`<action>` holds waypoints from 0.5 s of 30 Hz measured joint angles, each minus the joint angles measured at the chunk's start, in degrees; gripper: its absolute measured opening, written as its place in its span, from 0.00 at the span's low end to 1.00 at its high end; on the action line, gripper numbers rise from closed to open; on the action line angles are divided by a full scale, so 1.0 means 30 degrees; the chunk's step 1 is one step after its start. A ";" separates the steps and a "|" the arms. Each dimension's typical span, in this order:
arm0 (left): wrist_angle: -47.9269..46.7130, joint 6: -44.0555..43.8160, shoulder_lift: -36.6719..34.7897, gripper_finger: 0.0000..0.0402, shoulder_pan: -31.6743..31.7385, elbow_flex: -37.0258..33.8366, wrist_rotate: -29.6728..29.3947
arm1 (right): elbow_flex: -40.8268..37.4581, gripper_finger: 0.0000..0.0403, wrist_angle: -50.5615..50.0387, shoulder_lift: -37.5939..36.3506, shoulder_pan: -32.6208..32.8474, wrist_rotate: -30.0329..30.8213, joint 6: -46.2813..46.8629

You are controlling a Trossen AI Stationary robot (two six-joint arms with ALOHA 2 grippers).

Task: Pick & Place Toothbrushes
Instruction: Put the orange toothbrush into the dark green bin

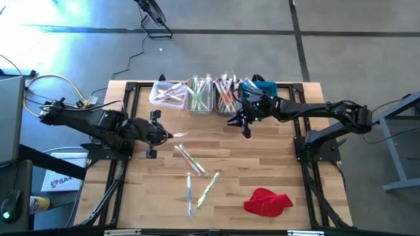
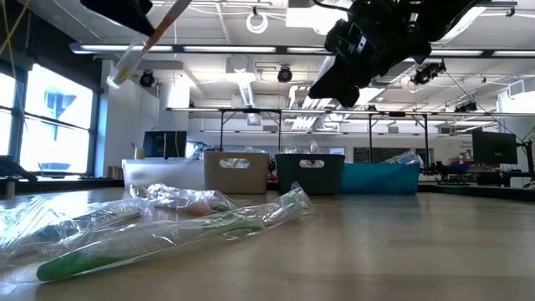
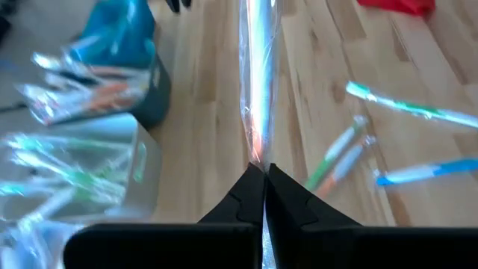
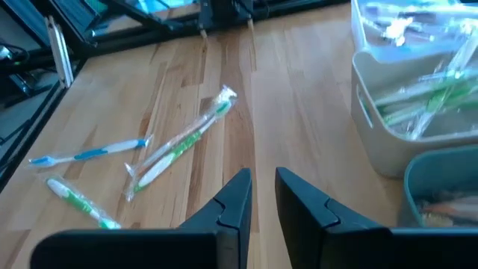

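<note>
My left gripper (image 1: 164, 134) hovers over the table's left middle, shut on one wrapped toothbrush (image 1: 178, 134), which is lifted clear. My right gripper (image 1: 245, 128) hangs open and empty just near of the grey bin (image 1: 226, 95), with nothing between its fingers in the right wrist view (image 4: 261, 198). Four more wrapped toothbrushes lie flat on the wood: two green (image 1: 189, 157), one orange and one blue. Many others fill the row of bins at the far edge. My left gripper pinches the wrapped toothbrush between its two shut fingers at one end of the wrapper (image 3: 256, 158). The toothbrush runs on past the fingertips in line with them (image 3: 258, 67). In the low view it slants down from the gripper, its head (image 2: 117, 79) lowest, clear of the table.
Four bins stand side by side along the far edge: white (image 1: 167, 94), beige (image 1: 200, 97), grey and teal (image 1: 262, 87). A red cloth (image 1: 268, 201) lies near the near right corner. Bare wood stretches between the two grippers.
</note>
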 joint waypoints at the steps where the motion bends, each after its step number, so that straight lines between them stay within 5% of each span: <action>1: 0.0305 0.0243 0.0009 0.00 0.0000 0.0000 -0.0133 | 0.0000 0.13 0.0223 0.0000 0.0000 0.0000 0.0000; 15: 0.4975 0.0865 0.0227 0.00 0.0000 0.0000 -0.2542 | 0.0000 0.13 0.4719 0.0000 0.0000 -0.0022 0.0000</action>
